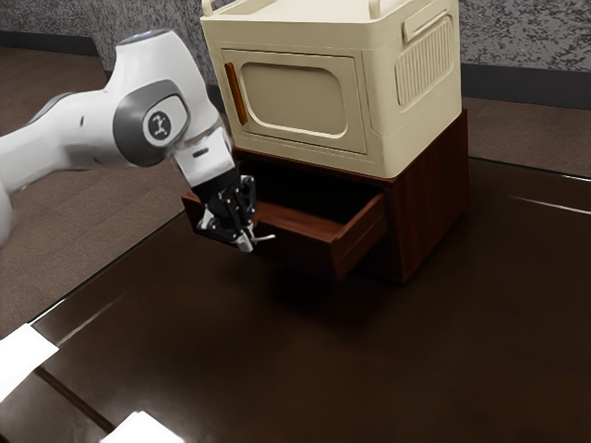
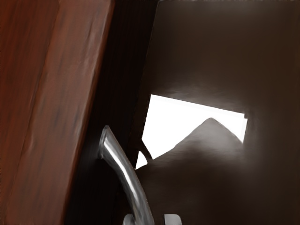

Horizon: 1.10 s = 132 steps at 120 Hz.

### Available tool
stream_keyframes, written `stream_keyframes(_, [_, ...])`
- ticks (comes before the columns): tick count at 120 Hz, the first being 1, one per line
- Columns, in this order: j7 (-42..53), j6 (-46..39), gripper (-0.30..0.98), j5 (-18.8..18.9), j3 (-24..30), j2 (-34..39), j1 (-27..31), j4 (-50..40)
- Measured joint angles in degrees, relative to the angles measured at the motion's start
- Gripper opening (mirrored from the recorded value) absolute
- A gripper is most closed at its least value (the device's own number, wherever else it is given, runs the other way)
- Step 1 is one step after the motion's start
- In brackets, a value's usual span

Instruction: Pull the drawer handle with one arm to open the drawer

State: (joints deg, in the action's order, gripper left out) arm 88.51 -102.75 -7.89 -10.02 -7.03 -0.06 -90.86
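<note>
Pulling of a drawer by its handle. The drawer (image 1: 295, 249) stood partly out of the dark-red wooden cabinet (image 1: 432, 198), its hollow exposed and its front well clear of the frame. The curved metal handle (image 2: 123, 168) projected from that front, and the black two-finger gripper (image 1: 242, 237) was set across it, apparently clamped, with the fingertips (image 2: 173, 219) lying on opposite sides of the bar. This placement presumably let a backward draw of the hand pass straight into the drawer. The cabinet rested on the glossy brown table (image 1: 397, 360) and bore a cream storage box (image 1: 305, 97), whose weight probably helped to steady it against the pull. The Franka arm (image 1: 152, 111) entered from the exterior view's left, its wrist bent so that the hand pointed steeply downward before the drawer front. Opening was judged well advanced; any further draw called for a level, straight path, lest the bar slip.
</note>
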Motion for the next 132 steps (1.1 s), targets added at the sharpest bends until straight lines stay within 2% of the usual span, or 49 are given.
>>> stream_keyframes(80, [-1.93, -0.85, -0.02, 0.92, 0.52, 7.61, 0.58, -8.35])
stream_keyframes(109, [-2.48, -0.73, 0.08, 1.03, 0.58, 7.94, 0.51, -8.26])
stream_keyframes(132, [-2.79, -0.45, 0.11, 1.24, 0.76, 8.33, 0.12, -7.98])
